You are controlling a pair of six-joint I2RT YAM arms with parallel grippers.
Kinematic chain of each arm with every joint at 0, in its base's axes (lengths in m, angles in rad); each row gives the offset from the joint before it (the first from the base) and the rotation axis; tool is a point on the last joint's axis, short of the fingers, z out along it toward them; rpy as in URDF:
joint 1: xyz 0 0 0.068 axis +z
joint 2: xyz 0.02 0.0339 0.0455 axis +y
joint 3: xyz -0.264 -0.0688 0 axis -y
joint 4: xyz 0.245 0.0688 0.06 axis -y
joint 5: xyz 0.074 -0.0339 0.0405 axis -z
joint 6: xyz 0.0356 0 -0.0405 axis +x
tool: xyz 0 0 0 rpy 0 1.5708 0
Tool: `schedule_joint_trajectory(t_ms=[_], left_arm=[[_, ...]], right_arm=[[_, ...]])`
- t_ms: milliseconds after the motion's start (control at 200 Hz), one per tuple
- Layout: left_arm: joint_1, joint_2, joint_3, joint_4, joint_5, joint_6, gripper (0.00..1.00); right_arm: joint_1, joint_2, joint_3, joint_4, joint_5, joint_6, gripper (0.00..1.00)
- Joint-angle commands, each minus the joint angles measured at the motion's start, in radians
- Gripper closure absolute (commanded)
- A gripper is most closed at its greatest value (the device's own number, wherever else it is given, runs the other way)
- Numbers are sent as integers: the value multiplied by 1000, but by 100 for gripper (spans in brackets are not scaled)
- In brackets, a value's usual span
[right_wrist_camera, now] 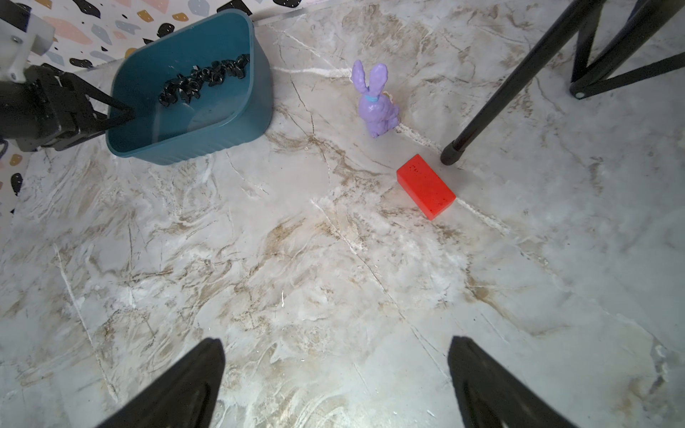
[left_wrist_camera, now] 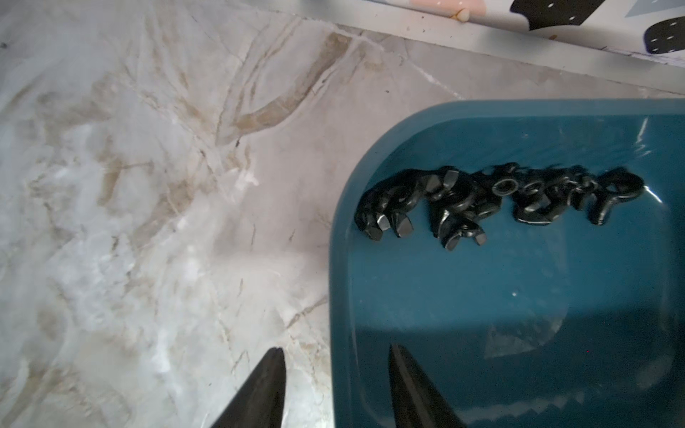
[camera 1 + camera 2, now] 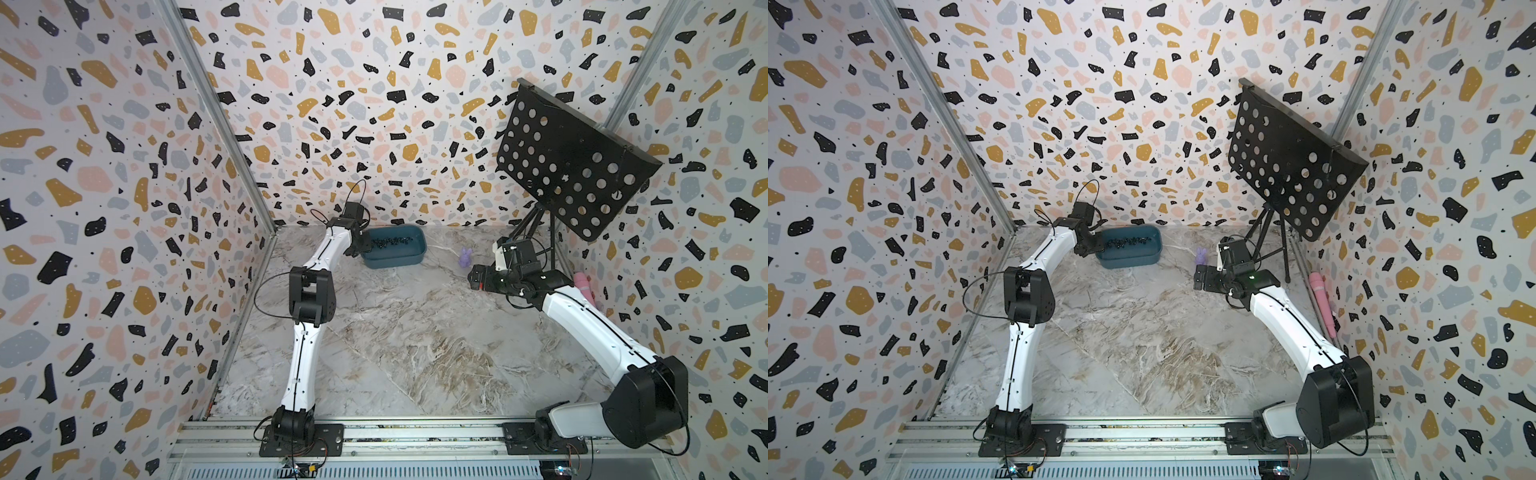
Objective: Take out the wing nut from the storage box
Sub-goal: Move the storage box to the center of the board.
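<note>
The box sits on the tabletop near the back wall. The black wing nuts lie in a loose row on the box's floor, toward the side nearest that wall. The left arm reaches to the box's left end. There the left jaws stand apart and straddle the end wall, one finger inside the box and the other outside, with nothing gripped. The right arm hovers well to the right of the box, the right jaws wide apart over the tabletop. A purple rabbit stands to the right of the box, and a red block lies farther on.
</note>
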Motion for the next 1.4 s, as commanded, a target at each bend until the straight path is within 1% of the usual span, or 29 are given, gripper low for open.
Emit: schedule_joint_trajectory(t_ms=[0, 50, 95, 130, 205, 355, 496, 651, 761, 851, 971, 1036, 1081, 1186, 1241, 1397], left_arm=[[6, 19, 41, -21, -7, 20, 63], [6, 25, 44, -22, -8, 22, 66], [6, 25, 43, -24, -6, 24, 77], [6, 20, 39, -25, -1, 22, 83], [4, -6, 16, -31, 6, 17, 85], [0, -109, -101, -34, 5, 7, 100], [-8, -240, -254, -49, 28, -30, 100], [-13, -396, -400, -152, 92, -114, 100], [-16, -488, -495, -230, 188, -157, 100], [-24, -568, -622, -241, 287, -172, 100], [-45, -665, -770, -243, 344, -183, 100], [-50, -706, -821, -243, 373, -185, 100], [-54, -730, -846, -242, 364, -189, 100], [-70, -751, -853, -229, 284, -195, 100], [-79, -750, -857, -190, 274, -205, 100], [-130, -731, -842, -44, 171, -205, 100]], right_arm=[[6, 10, 48, -33, 22, -18, 0], [7, 17, 51, -31, 19, -18, 0], [9, 23, 50, -29, 14, -17, 0], [10, 28, 50, -25, 10, -17, 0], [12, 36, 50, -19, 6, -12, 0], [15, 44, 45, -13, 1, -6, 0], [17, 42, 40, -14, 0, -6, 0], [18, 21, 25, -9, 4, -7, 0], [18, 2, 11, -4, -1, -4, 0], [18, -14, -2, -1, -7, -3, 0], [19, -30, -18, 5, -17, 0, 0], [21, -38, -25, 8, -26, 0, 0], [23, -43, -33, 11, -25, 4, 0], [27, -53, -50, 19, -27, 15, 0], [32, -59, -55, 19, -28, 17, 0], [40, -72, -60, 13, -53, 8, 0]])
